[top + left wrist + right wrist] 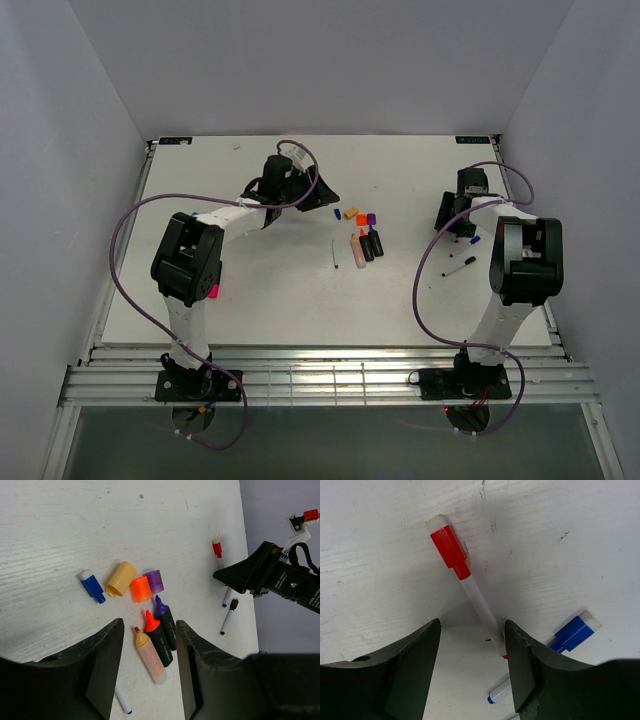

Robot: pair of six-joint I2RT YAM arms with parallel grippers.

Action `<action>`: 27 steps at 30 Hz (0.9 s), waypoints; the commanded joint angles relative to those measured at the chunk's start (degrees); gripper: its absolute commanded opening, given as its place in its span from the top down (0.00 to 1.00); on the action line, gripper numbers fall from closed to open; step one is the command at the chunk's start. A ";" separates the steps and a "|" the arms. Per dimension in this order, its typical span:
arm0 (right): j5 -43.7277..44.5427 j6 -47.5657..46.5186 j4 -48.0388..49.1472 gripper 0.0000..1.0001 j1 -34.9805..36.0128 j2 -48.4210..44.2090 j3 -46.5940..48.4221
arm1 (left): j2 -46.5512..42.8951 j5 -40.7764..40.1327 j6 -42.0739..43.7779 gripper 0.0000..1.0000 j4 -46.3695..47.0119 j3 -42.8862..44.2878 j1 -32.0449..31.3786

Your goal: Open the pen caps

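Left wrist view: the left pincer hangs with fingers apart, empty, above the orange cap, purple cap and yellow cap, which lie loose mid-table. At the right, the right pincer, also apart, hovers over a white pen with its red cap on.

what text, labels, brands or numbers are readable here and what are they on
No text reads clearly.
White print on the right arm's black housing: too small and blurred to read.
Dark label at the far right corner of the table: too small to read.
Loose caps and the red and white pen: no print visible.
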 commanded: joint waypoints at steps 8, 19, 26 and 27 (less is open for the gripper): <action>-4.97 -0.41 5.39 0.80 -0.44 1.32 -2.77 | -4.11 -0.33 -0.64 0.44 1.85 -2.90 -0.08; -10.78 -0.85 6.63 0.92 3.50 -6.75 -7.08 | -11.57 6.08 -1.78 0.45 4.57 -12.21 -0.78; -20.43 1.51 5.12 0.92 10.72 -20.36 -10.68 | -17.29 13.11 -5.39 0.39 10.99 -19.60 -0.78; -24.01 1.78 5.56 0.92 12.99 -21.69 -12.95 | -17.56 14.16 -6.08 0.39 12.30 -20.73 -0.78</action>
